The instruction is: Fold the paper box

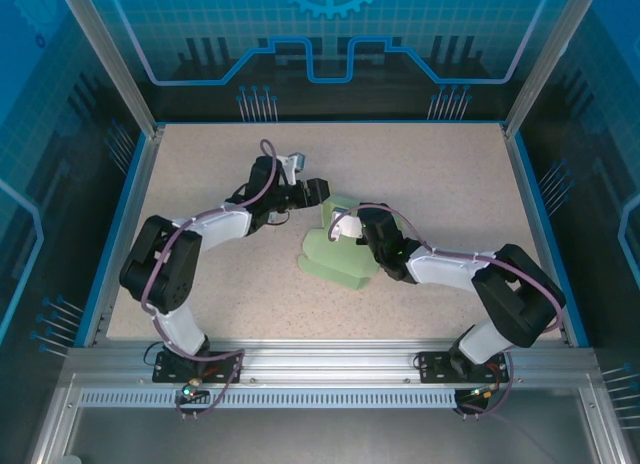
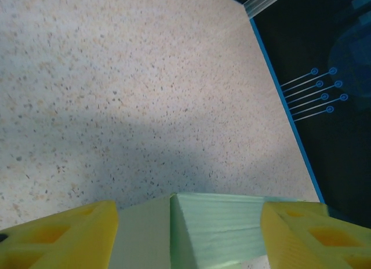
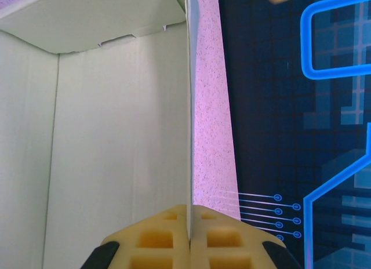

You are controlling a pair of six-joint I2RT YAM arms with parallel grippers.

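Observation:
The paper box (image 1: 335, 259), pale mint-green card, sits partly folded in the middle of the table. My left gripper (image 1: 318, 196) reaches it from the far left. In the left wrist view a raised folded corner of the box (image 2: 220, 228) shows between the yellow fingers (image 2: 69, 234), which are part open and not clamped on it. My right gripper (image 1: 345, 227) comes in from the right. Its fingers (image 3: 156, 240) are shut on the thin upright edge of a box wall (image 3: 116, 135), with the inside of the box to the left.
The speckled beige table (image 1: 420, 174) has a blue rim (image 1: 530, 224) and aluminium frame posts at its far corners. Both arms bend in toward the centre from their bases at the near edge.

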